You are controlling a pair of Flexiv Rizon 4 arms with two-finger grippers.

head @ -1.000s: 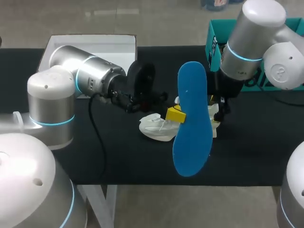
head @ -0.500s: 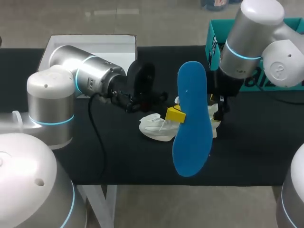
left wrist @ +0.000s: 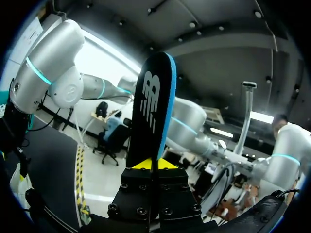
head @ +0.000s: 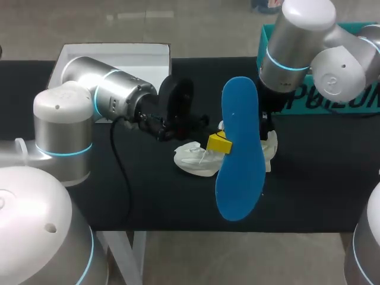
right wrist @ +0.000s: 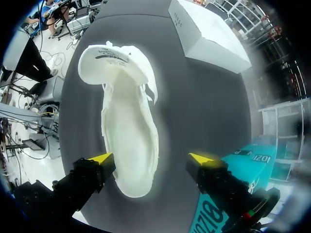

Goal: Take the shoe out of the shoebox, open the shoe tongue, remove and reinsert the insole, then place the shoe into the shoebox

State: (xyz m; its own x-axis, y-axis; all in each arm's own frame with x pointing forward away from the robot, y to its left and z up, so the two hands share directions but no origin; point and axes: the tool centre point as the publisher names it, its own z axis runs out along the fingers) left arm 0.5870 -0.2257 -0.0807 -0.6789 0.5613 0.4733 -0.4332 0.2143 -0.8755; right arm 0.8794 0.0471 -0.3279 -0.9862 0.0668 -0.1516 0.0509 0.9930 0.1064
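The left jaws are closed on the single blue insole (head: 240, 148), holding it by one long edge, upright above the black desk (head: 148, 202). One white shoe (head: 195, 159) lies on the desk, partly behind the insole. Two boxes sit at the far edge: a white box (head: 113, 53) and a teal shoebox (head: 332, 101). The right jaws are partly hidden behind the insole.

From the left wrist, the insole (left wrist: 153, 107) rises straight from the pinched yellow tips.

From the right wrist, the right jaws stand wide apart over one end of the shoe (right wrist: 126, 121), holding nothing. Both boxes show here too, white (right wrist: 204, 34) and teal (right wrist: 233, 160).
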